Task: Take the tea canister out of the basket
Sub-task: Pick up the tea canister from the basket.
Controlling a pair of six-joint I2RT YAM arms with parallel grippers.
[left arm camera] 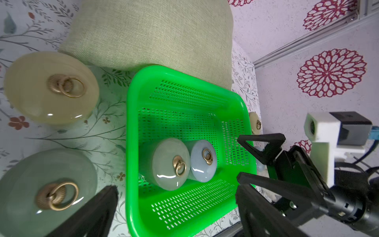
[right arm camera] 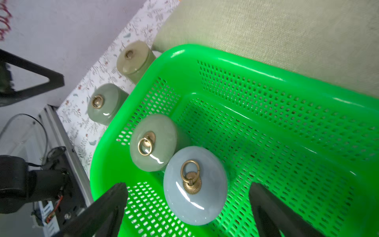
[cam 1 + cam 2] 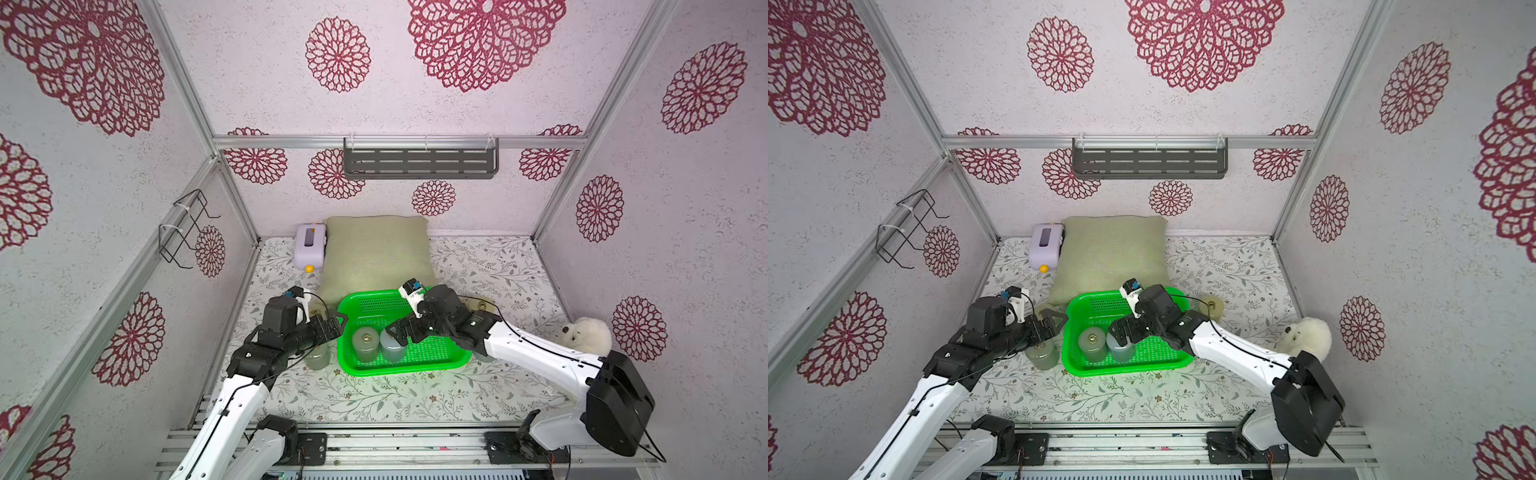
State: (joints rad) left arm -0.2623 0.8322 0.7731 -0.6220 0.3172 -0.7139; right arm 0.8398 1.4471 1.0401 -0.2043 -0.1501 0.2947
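The green basket lies in front of the pillow. Two tea canisters with brass ring lids stand side by side in its near left part: a grey-green one and a pale blue one. My right gripper hangs open just over the pale blue canister, a finger on either side and neither touching it. At the basket's left rim my left gripper is open, with nothing between its fingers.
Outside the basket stand a green canister and a beige one on the left, under my left arm, and a beige one on the right. Farther off are an olive pillow, a lilac box and a white plush toy.
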